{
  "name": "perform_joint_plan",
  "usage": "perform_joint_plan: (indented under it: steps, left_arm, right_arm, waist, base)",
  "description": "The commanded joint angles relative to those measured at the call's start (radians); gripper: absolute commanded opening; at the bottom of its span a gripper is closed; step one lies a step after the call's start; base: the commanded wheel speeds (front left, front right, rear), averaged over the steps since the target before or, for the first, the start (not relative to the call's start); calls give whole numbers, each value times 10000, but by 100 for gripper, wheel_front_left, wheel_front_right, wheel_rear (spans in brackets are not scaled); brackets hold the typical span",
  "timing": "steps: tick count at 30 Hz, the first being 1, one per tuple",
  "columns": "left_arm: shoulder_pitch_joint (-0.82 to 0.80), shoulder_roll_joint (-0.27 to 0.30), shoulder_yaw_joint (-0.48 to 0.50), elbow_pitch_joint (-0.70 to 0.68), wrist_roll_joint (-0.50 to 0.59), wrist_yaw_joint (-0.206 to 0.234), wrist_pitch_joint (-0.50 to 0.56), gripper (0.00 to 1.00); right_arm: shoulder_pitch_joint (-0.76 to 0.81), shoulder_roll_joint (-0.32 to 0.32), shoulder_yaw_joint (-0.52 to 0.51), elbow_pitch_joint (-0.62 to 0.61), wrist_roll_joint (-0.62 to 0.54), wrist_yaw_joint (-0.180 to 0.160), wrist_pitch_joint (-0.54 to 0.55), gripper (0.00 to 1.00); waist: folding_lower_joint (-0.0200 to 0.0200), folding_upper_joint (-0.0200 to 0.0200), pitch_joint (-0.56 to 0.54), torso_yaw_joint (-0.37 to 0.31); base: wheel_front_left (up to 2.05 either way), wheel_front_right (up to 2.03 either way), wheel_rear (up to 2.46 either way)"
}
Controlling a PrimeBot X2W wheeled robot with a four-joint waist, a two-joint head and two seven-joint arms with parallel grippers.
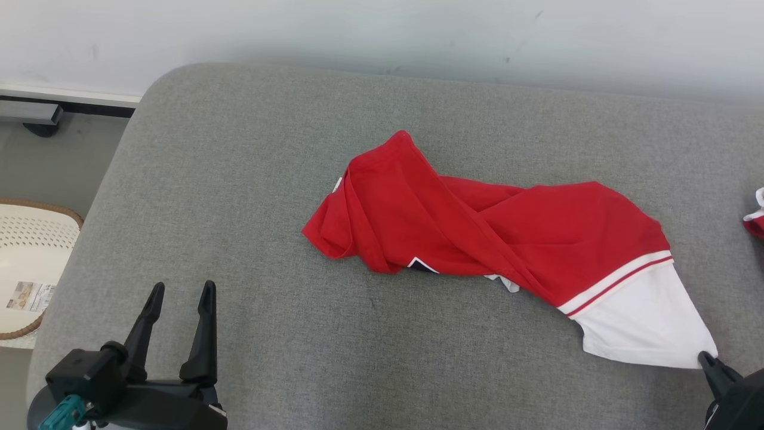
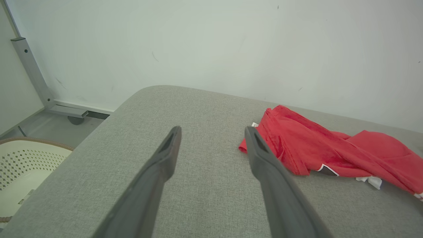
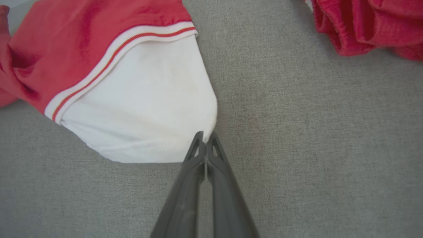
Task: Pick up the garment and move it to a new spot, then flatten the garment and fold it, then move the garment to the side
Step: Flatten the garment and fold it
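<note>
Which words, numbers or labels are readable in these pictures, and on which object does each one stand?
No text can be read.
In the white perforated basket, a paper sticker: print too small to read.
On the red-and-white fabric garment, a small white tag: blurred, unreadable.

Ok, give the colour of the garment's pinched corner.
The garment corner is white; best in right wrist view.

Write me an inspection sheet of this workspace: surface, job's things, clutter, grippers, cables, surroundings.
Surface: grey fabric cushion, rounded corner.
Job's things: red and white garment, twisted, not flat, mid-cushion.
Clutter: second red garment at the right edge, apart from the first.
Grippers: left gripper open, holding nothing; right gripper shut on the garment's white corner.
Cables: nothing seen.
Surroundings: white wall; pale basket on the floor, left; grey metal rail.
</note>
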Motion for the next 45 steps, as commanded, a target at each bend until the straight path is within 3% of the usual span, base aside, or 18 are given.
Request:
perform_joint_plan:
  steps: [1, 12, 24, 32, 45]
  left_arm:
    - [-31, 86, 7, 19, -58, 8, 13, 100]
    - [116, 82, 22, -64, -135, 74, -116, 100]
    - [243, 24, 68, 6, -257, 119, -237, 100]
    - [484, 169, 246, -110, -339, 267, -297, 100]
    - [795, 376, 214, -223, -306, 405, -154, 100]
  right_arm:
    - [23, -37, -4, 78, -106, 2, -62, 100]
    - [-149, -31, 139, 205, 212, 2, -1343, 100]
    - [-35, -29, 1467, -86, -344, 2, -5489, 100]
    - [171, -39, 2361, -357, -1319, 0, -7182, 100]
    - [797, -36, 2233, -23, -1914, 1, -8704, 100]
  waist:
    - [1, 0, -21, 12]
    - [1, 0, -262, -10]
    - [1, 0, -628, 6]
    - [1, 0, -742, -187]
    - [1, 0, -1046, -278]
  base:
    - [0, 0, 0]
    - [0, 0, 0]
    - [0, 0, 0]
    - [0, 0, 0]
    - [0, 0, 0]
